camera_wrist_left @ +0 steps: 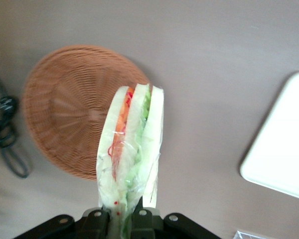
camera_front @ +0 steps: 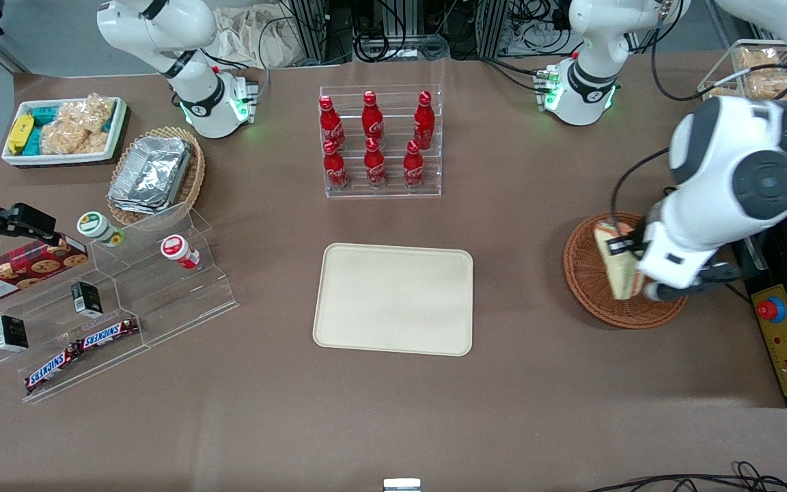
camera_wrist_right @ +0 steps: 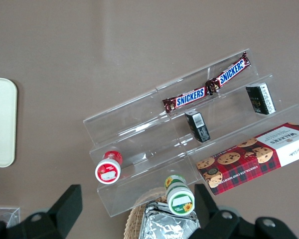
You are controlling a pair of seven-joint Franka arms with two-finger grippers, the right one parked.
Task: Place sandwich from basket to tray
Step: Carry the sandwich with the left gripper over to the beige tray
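Observation:
My left gripper (camera_front: 622, 254) is shut on the sandwich (camera_front: 616, 263), a plastic-wrapped wedge of pale bread with green, orange and red filling. It holds the sandwich in the air above the round reddish-brown wicker basket (camera_front: 588, 287), which holds nothing else. In the left wrist view the sandwich (camera_wrist_left: 132, 149) stands up from between the fingers (camera_wrist_left: 94, 219), over the basket's (camera_wrist_left: 65, 119) edge. The cream-beige tray (camera_front: 393, 298) lies flat at the table's middle with nothing on it; a corner of it shows in the left wrist view (camera_wrist_left: 284, 144).
A clear rack of red cola bottles (camera_front: 380, 140) stands farther from the front camera than the tray. A clear stepped shelf (camera_front: 113, 301) with snack bars, cups and a cookie box lies toward the parked arm's end. A yellow control box (camera_front: 786, 345) sits beside the basket.

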